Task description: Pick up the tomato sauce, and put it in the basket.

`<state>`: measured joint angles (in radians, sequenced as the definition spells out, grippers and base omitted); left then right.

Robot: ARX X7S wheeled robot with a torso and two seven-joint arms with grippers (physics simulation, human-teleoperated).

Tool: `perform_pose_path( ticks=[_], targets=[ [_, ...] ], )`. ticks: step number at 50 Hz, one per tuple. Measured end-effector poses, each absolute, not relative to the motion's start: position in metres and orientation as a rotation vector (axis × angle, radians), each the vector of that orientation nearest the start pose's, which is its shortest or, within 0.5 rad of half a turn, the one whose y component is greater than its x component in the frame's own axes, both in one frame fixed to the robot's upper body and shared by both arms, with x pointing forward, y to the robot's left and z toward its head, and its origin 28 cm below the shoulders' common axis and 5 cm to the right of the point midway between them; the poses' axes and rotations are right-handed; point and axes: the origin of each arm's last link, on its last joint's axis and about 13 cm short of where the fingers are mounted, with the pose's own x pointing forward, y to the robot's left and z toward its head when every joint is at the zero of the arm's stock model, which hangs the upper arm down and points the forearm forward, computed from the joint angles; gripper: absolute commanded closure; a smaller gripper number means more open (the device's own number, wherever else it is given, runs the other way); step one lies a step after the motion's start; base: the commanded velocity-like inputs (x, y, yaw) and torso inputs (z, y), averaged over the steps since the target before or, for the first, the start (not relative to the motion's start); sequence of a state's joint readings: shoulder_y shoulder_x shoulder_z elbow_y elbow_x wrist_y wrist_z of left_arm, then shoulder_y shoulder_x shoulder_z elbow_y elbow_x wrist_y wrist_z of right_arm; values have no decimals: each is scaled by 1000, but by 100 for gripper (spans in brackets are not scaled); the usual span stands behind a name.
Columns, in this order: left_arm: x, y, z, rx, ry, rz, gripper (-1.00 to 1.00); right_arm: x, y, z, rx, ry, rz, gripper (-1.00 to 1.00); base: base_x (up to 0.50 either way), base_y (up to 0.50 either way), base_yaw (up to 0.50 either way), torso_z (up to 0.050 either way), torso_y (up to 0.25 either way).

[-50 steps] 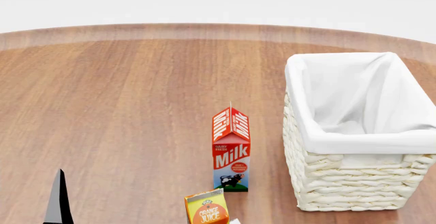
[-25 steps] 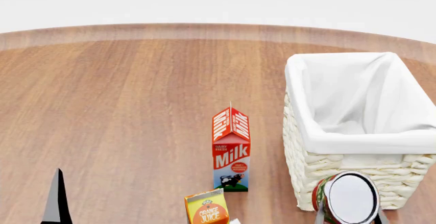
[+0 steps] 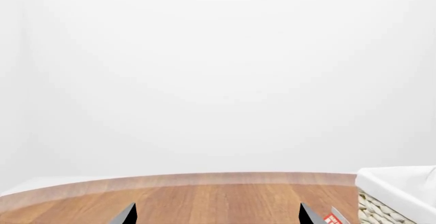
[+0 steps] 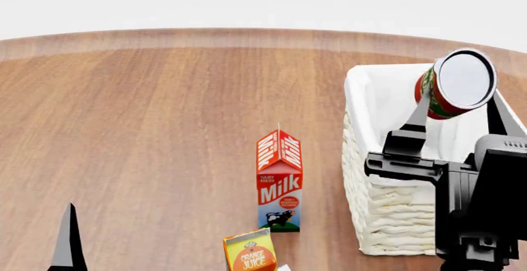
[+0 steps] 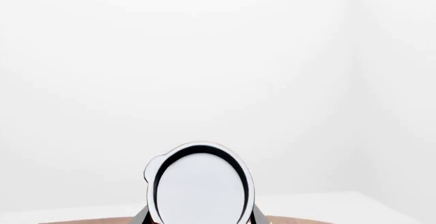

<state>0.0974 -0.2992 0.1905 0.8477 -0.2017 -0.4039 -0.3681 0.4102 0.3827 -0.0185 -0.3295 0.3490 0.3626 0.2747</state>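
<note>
Moved: I am seeing the can (image 4: 455, 84) risen from beside the basket's (image 4: 387, 206) front to above it.
Right gripper (image 4: 458, 107): clamping the can.
Left gripper (image 3: 214, 215): spread, empty.

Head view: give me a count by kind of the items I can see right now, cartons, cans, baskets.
Cartons: 2, the milk carton and the orange juice carton
Cans: 1, the tomato sauce, held in the right hand
Baskets: 1, the basket
Total: 4
</note>
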Motion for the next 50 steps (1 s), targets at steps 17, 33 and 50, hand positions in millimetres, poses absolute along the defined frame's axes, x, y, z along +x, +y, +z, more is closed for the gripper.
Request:
perform_pose_path(
  ticks=[17,33,50],
  targets=[
    [158,201,133,14,-278,-2,-100,368,-174,181,-4,-205,-206,100,0,0,0,0,0],
    [158,201,132,13,-273,0,-100,419,-178,181,-27,-26,-250,100,0,0,0,0,1],
    [159,201,131,8,-268,-1,-100,421,-175,173,-67,157,-290,100,0,0,0,0,0]
  ],
)
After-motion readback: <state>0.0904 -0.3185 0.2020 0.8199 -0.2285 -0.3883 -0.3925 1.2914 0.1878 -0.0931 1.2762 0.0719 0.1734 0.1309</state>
